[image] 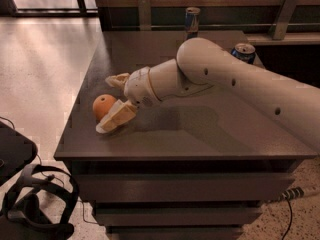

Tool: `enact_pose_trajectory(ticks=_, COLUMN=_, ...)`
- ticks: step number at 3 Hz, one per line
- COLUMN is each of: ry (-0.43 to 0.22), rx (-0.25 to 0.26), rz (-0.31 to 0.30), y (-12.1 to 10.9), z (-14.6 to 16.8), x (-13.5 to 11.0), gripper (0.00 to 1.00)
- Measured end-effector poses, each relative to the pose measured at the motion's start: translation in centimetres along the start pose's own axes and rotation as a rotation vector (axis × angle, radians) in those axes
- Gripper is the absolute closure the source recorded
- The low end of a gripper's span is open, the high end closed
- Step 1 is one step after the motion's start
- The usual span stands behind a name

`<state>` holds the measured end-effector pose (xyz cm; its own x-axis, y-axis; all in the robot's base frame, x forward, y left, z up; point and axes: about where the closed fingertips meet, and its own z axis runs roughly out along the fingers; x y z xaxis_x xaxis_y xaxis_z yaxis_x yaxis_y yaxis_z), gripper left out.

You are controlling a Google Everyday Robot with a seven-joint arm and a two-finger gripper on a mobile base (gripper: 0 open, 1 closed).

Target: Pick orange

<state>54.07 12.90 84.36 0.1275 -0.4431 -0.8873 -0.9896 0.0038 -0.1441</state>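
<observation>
The orange (103,106) is a small round fruit near the left edge of the dark table (200,139). My gripper (109,103) reaches in from the right on its white arm and is open around the fruit. One pale finger (116,120) lies in front of the orange, touching or nearly touching it. The other finger (116,79) is behind it, with a gap to the fruit. The orange rests on the table top between them.
A tall blue drink can (192,20) stands at the table's back edge. A second can (243,52) stands at the back right, behind my arm. Black cables and a headset (35,204) lie on the floor at the lower left.
</observation>
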Motion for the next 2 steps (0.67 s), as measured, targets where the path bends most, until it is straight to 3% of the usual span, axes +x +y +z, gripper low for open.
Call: enact_pose_trajectory(ticks=2, ry=-0.002, rx=-0.011, rz=-0.004, y=0.25, z=0.38, x=-0.2, gripper=0.65)
